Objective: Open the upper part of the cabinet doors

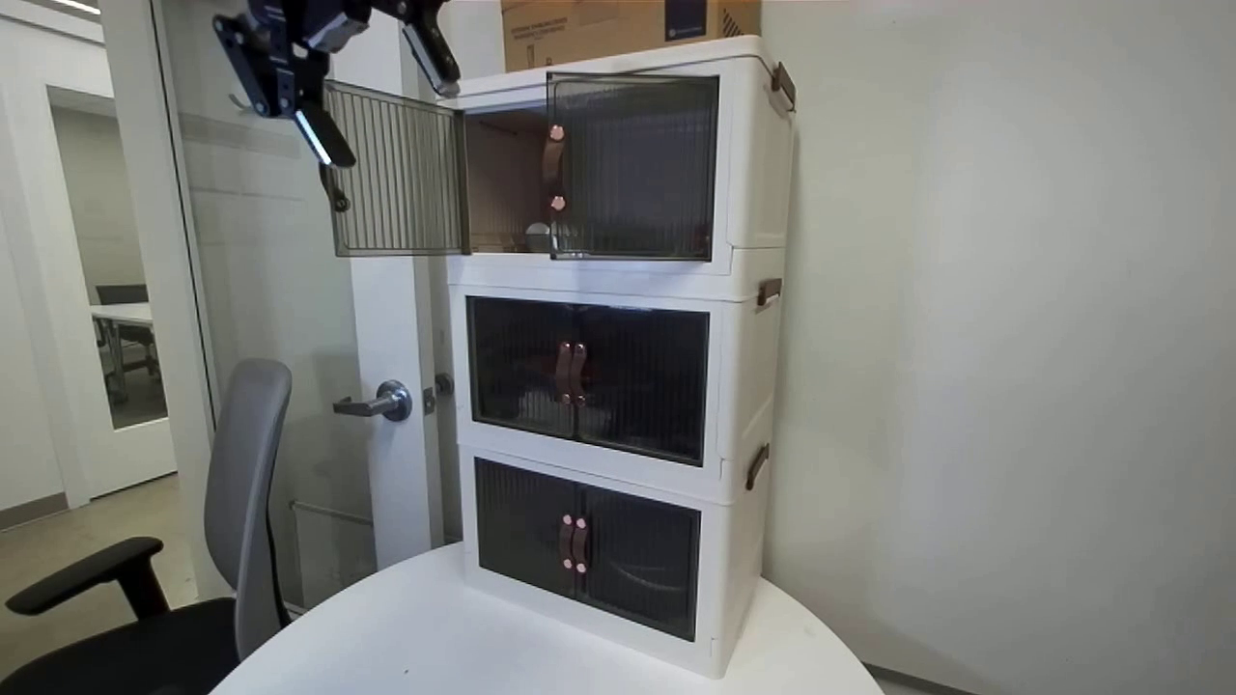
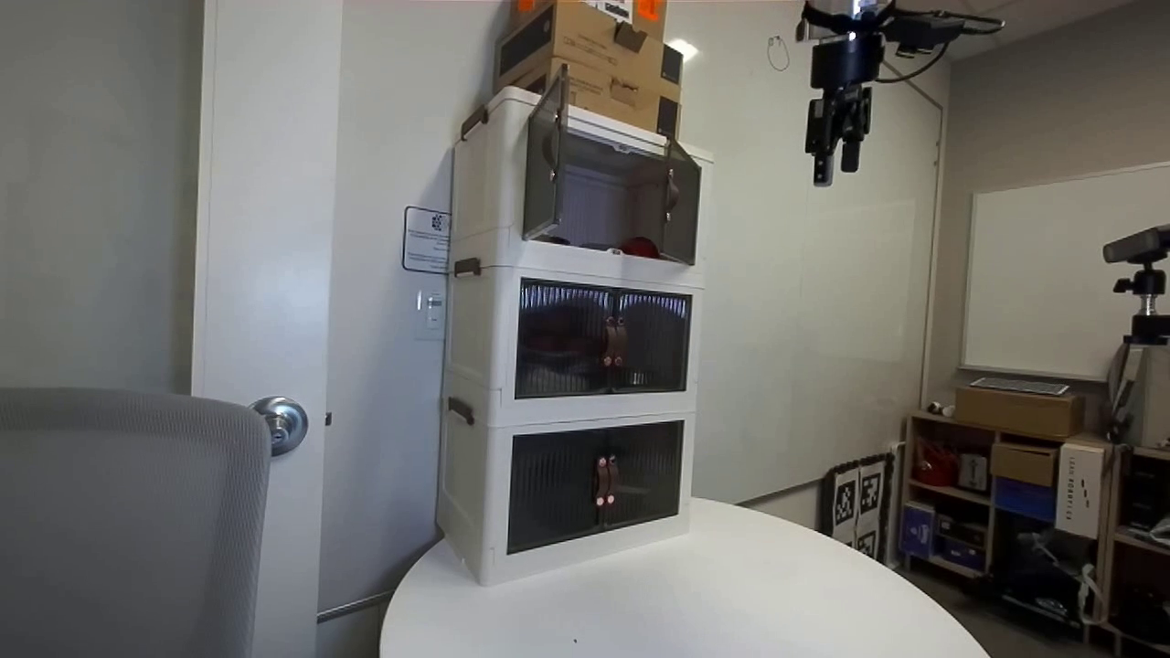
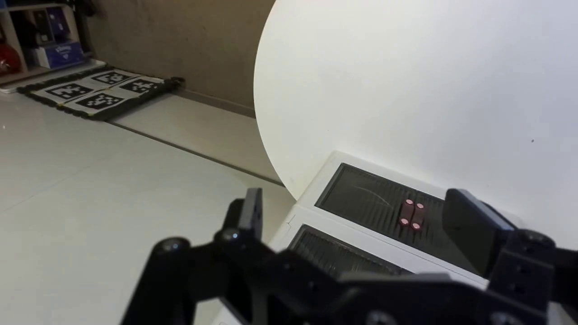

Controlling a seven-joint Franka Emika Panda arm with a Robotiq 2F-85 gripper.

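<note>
A white three-tier cabinet [image 1: 748,174] [image 2: 475,347] stands on a round table. The upper tier's two dark ribbed doors both stand swung outward. The left door [image 1: 401,183] [image 2: 546,155] and right door [image 1: 637,169] [image 2: 684,201] show in both exterior views, with the compartment visible between them. The right door has a brown strap handle [image 1: 552,166]. My gripper [image 1: 386,123] is open and empty, high in front of the cabinet; in an exterior view it [image 2: 837,169] appears right of the doors, apart. The wrist view shows its spread fingers [image 3: 359,207] above the closed lower doors [image 3: 361,194]; the upper doors are out of view.
Cardboard boxes [image 1: 618,29] [image 2: 594,55] sit on the cabinet. A red object [image 2: 640,247] lies in the upper compartment. The round white table [image 1: 406,637] [image 2: 731,585] is below. A grey chair [image 1: 241,502] stands beside it. Walls stand close behind the cabinet.
</note>
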